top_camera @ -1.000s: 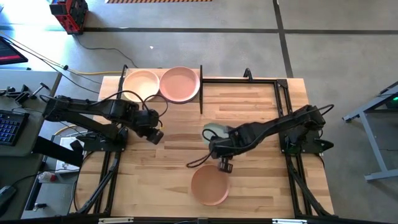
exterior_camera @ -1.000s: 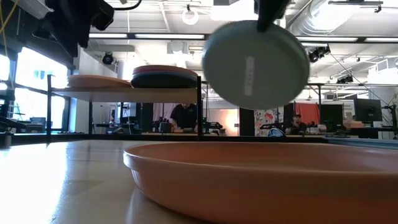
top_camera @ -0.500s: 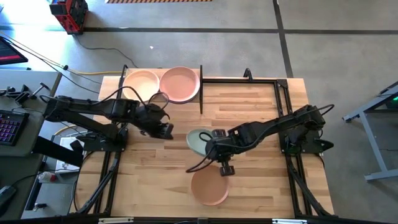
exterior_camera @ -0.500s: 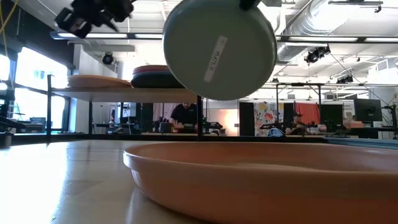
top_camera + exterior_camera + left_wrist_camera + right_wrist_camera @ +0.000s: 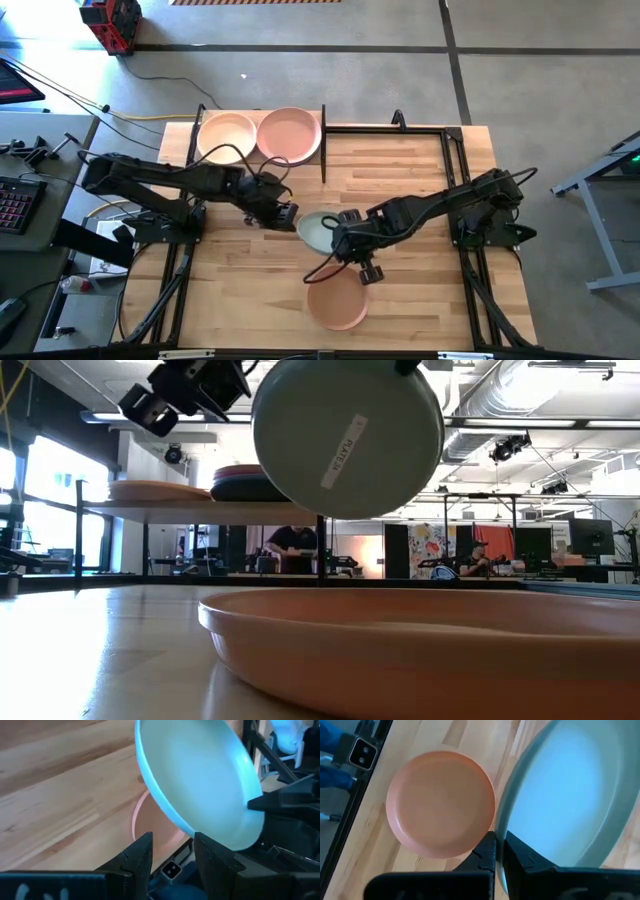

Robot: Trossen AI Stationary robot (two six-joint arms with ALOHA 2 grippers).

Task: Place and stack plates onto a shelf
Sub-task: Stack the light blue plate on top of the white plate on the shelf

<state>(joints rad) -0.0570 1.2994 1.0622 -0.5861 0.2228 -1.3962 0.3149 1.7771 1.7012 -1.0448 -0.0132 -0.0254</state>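
My right gripper (image 5: 338, 240) is shut on a sage green plate (image 5: 314, 228), which hangs over the middle of the table and shows its labelled underside (image 5: 345, 435) in the low view. My left gripper (image 5: 286, 213) is open just left of that plate, with the plate's edge (image 5: 187, 827) a little ahead of its fingertips and nothing between them. A peach-orange plate (image 5: 335, 300) lies flat on the table near the front edge. The shelf (image 5: 200, 510) at the far left carries a beige plate (image 5: 228, 135) and a stack topped by a pink plate (image 5: 290, 135). My right gripper pinches the sage green plate's rim (image 5: 501, 832) between its two fingers, one on the hollow upper face and one on the underside. The fingers come slanting down from above. The plate is clear of the table, steeply tilted, and reaches out from the fingers toward the table's left.
A black post (image 5: 323, 150) stands at the shelf's right end, and a black frame rail (image 5: 390, 128) runs along the far edge. The right half of the wooden tabletop (image 5: 430, 260) is bare. People sit in the room beyond (image 5: 295, 545).
My left gripper has gone toward the table's right, up to the sage green plate, rolling as it went and staying open. My right gripper has rolled in place, and the plate has swung from its far side round to its left, still clear of the table.
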